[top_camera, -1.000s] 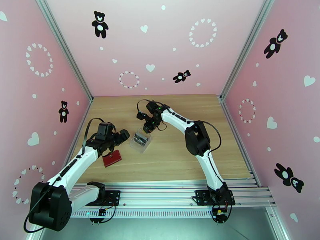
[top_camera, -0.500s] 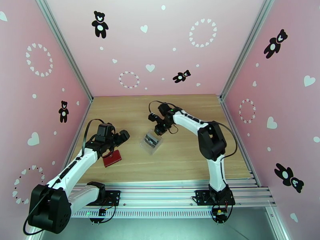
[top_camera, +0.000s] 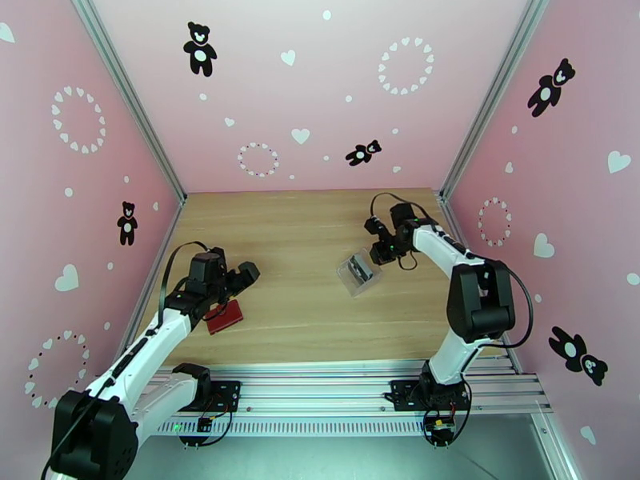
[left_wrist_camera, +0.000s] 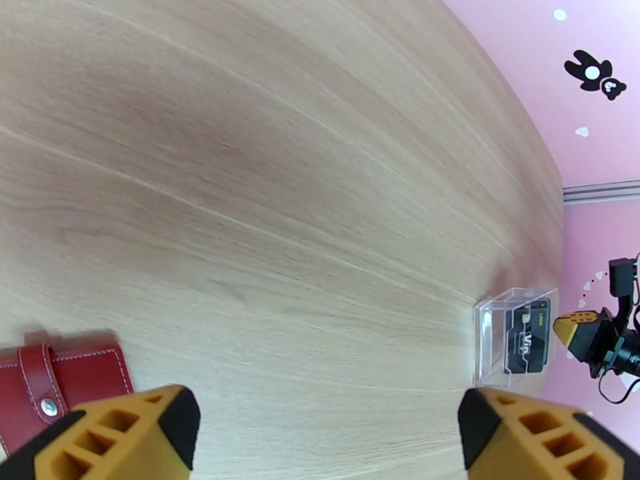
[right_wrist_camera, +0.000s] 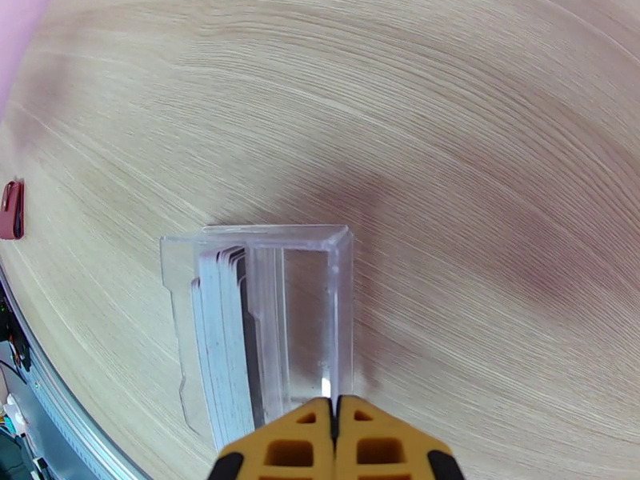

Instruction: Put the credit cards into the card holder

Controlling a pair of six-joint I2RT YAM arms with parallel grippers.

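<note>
Desk: light wood-grain top [top_camera: 304, 226], with the grain running left to right. A soft shadow falls beside the clear case.
Room: a pink back wall [top_camera: 320, 90] and pink side walls, all printed with black bears, white hearts, dots and rings of hearts.
Frame: silver aluminium posts [top_camera: 120, 82] rise from both back corners. A ribbed aluminium rail [top_camera: 320, 382] runs along the desk's near edge and carries both arm bases.
Card holder: dark red [top_camera: 224, 316] with white stitching and a snap tab with a metal stud. It lies closed and flat on the left near part of the desk.
Left gripper: [left_wrist_camera: 324, 430] hangs low over the desk at the card holder, jaws spread wide with only bare wood between them. From above, one finger overlaps the holder's corner; I cannot tell whether they touch.
Right gripper: [right_wrist_camera: 334, 418] jaws pressed together, pinching the thin near wall of the clear case.
Clear case: see-through plastic [right_wrist_camera: 304, 314], right of the desk's centre and well apart from the card holder. I cannot tell whether it lies flat or is tipped.
Stack of cards: [right_wrist_camera: 220, 346] stands on edge inside the clear case, pale edges showing. The left wrist view shows a dark face with light lettering.
</note>
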